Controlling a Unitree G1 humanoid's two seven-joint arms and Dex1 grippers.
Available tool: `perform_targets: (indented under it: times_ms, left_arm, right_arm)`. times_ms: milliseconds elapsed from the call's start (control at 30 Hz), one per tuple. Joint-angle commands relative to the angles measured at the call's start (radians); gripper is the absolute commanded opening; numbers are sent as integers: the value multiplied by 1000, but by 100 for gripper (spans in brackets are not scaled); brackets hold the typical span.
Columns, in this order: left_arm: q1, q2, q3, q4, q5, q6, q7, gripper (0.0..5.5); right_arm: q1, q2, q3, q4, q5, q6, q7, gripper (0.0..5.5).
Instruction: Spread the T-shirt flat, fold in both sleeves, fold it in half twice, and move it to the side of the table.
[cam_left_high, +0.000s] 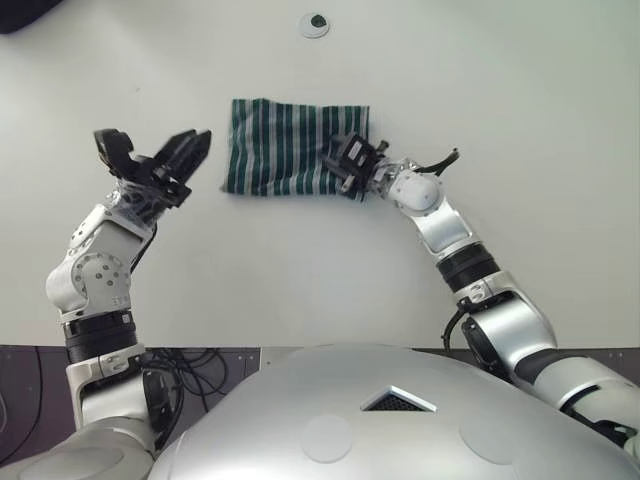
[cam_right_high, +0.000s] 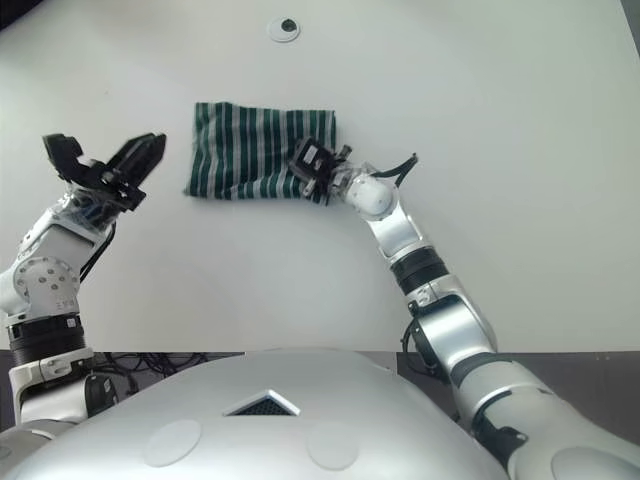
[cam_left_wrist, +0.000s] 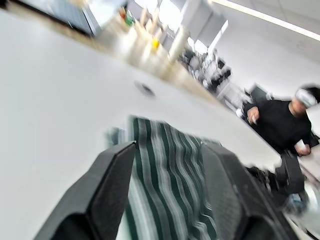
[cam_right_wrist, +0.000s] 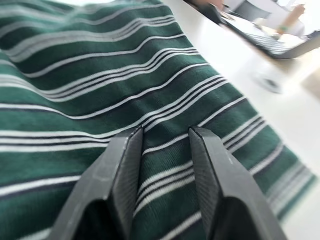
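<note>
The left gripper (cam_left_high: 152, 148) hangs with its jaws partly open, the T-shirt (cam_left_high: 280, 150) just ahead of them. The right gripper (cam_left_high: 338, 168) rests on the shirt's near corner, jaws slightly parted. The folding looks done, leaving a compact rectangle; only the move to the table (cam_left_high: 500, 80) side seems left.

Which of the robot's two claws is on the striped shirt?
The right gripper: it sits on the folded T-shirt's right end. The left gripper is open above the table, apart from the cloth.
</note>
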Motion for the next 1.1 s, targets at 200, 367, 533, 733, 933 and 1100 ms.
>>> perform_targets:
  times_ms: [200,367,533,733,933,1100]
  left_arm:
    - [-177,-272,-102,109,276,-400,196,235]
    - [-186,-338,-59,168,420,-730,301,235]
    - [-145,-361,-102,216,569,-1023,313,235]
    - [-88,-335,-176,371,722,-1355,288,235]
    - [-19,-321,-209,363,747,-1444,310,235]
    - [4,-315,-222,355,760,-1442,335,235]
  right_arm:
    - [-88,-316,-256,332,52,-120,-34,163]
    - [4,-248,-386,-26,67,-669,-228,163]
    - [242,41,-365,-245,45,-693,-448,163]
    - [309,109,-319,-192,93,-726,-399,163]
    - [344,112,-302,-208,140,-752,-350,163]
    - [377,111,-266,-251,214,-802,-258,163]
